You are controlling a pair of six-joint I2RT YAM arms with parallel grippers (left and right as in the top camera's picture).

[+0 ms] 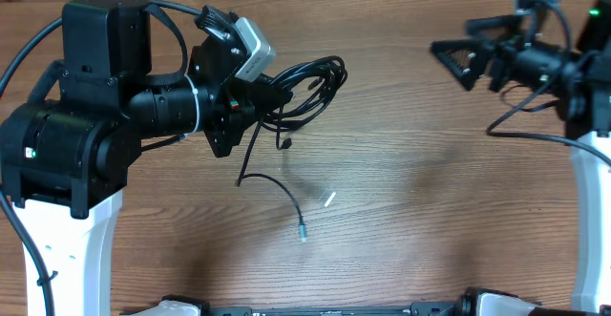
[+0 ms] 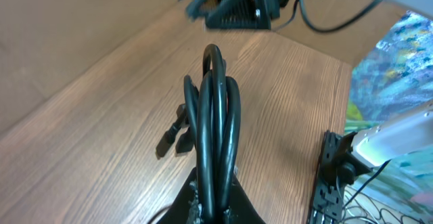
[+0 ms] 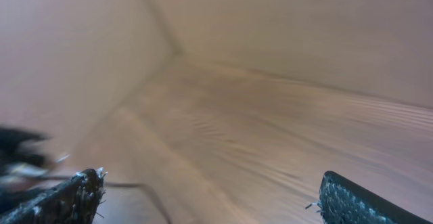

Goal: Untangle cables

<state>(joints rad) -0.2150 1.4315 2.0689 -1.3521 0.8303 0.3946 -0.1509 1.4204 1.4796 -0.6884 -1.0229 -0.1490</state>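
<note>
My left gripper [image 1: 272, 92] is shut on the cables [image 1: 310, 82], a small coil of thin black cords held above the table left of centre. In the left wrist view the looped cables [image 2: 215, 129] rise straight from between the fingers [image 2: 215, 207], with small plug ends [image 2: 174, 137] hanging to the left. A loose strand [image 1: 277, 187] hangs down from the coil above the table and ends in a small plug [image 1: 303, 230]. My right gripper [image 1: 458, 58] is open and empty, raised at the far right; its fingertips [image 3: 210, 197] are wide apart, and a blurred strand shows low left.
A small white scrap [image 1: 330, 200] lies on the wooden table [image 1: 430, 201] near the middle. A power strip [image 2: 331, 176] and other clutter sit beyond the table edge in the left wrist view. The right arm's own wiring [image 1: 520, 115] hangs at the far right.
</note>
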